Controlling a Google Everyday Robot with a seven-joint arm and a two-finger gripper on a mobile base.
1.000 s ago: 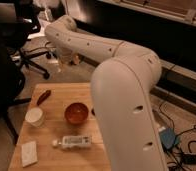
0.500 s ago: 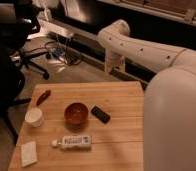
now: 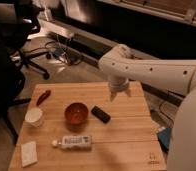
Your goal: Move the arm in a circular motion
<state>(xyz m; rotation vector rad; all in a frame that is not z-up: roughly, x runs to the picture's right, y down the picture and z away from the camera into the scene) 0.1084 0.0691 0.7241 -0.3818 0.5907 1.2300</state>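
Note:
The big glossy white arm [image 3: 156, 70] reaches in from the right, with small dark screw holes along its tube. It bends at a rounded joint [image 3: 116, 60] and turns down into a short wrist. The gripper [image 3: 120, 93] hangs from that wrist above the back right part of the wooden table [image 3: 121, 145]. It holds nothing that I can see. It is behind and to the right of a small black object [image 3: 101, 114].
On the table are a red-brown bowl [image 3: 77, 113], a white cup [image 3: 35, 116], a red object [image 3: 43, 97], a lying white bottle [image 3: 73, 142] and a white pad [image 3: 28, 152]. An office chair [image 3: 26, 45] and floor cables [image 3: 61, 52] are at the back left.
The arm has swung away from the back left toward the right. It uncovered the right of the table, and its wrist now points down over the table's back right part.

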